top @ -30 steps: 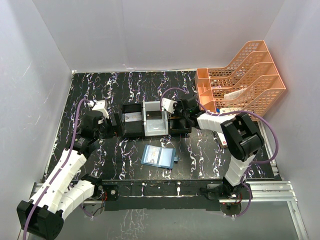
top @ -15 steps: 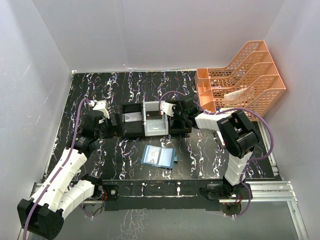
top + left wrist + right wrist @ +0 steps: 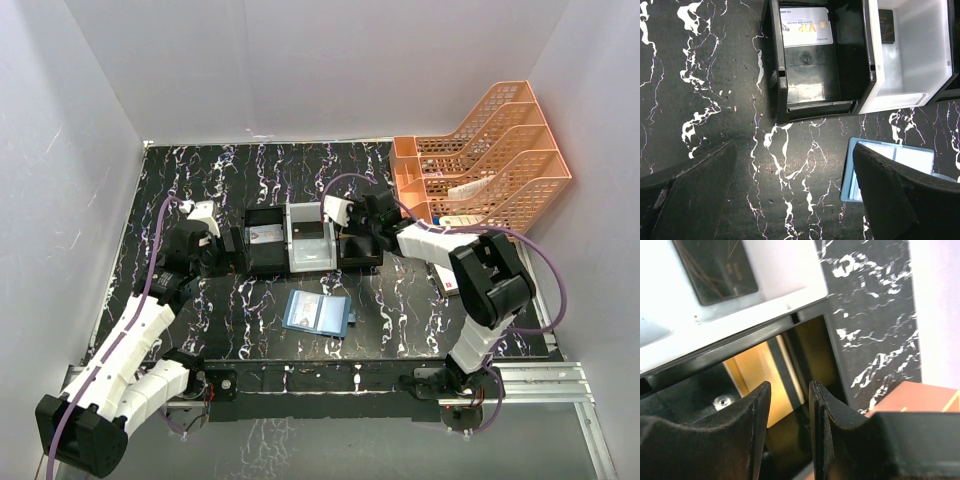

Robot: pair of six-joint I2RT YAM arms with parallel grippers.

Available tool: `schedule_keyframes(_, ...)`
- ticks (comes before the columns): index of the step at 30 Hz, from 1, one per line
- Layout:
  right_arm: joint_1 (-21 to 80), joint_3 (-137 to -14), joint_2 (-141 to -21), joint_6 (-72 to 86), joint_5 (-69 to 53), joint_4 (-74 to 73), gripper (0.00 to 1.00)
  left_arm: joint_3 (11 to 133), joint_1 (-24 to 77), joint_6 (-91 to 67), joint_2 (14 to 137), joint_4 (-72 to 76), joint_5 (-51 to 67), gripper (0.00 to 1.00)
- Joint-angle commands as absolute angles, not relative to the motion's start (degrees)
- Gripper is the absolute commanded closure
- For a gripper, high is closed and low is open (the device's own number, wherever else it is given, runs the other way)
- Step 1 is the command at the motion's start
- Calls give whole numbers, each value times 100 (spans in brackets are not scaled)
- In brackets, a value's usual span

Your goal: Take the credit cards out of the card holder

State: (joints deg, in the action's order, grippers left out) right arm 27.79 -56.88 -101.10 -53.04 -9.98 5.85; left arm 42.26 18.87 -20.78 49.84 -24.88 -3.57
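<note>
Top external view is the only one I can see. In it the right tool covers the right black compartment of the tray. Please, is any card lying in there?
Observer: Yes. The right wrist view shows a gold-tan card lying flat on that compartment's floor, below the right tool.
Operator: Does the tool grip this card?
Observer: No. Its fingers stand a narrow gap apart, with nothing between them.
Operator: And the left tool, is it holding something?
Observer: No. The left wrist view shows the left tool wide open and empty, over bare table just in front of the tray.
</note>
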Motion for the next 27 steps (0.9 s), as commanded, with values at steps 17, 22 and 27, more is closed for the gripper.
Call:
schedule_keyframes(17, 2804, -4759, -6724, 3106, -1245, 538, 9, 4236, 1863, -2180, 5045, -2370, 202, 1)
schedule_keyframes(22, 2835, -3432, -6198, 5332, -2122, 1595, 17, 4258, 1864, -2171, 5087, -2392, -58, 1)
schedule_keyframes(27, 3831, -3776, -6327, 5222, -741, -208, 23, 4249, 1863, -2337, 4913, -2565, -891, 1)
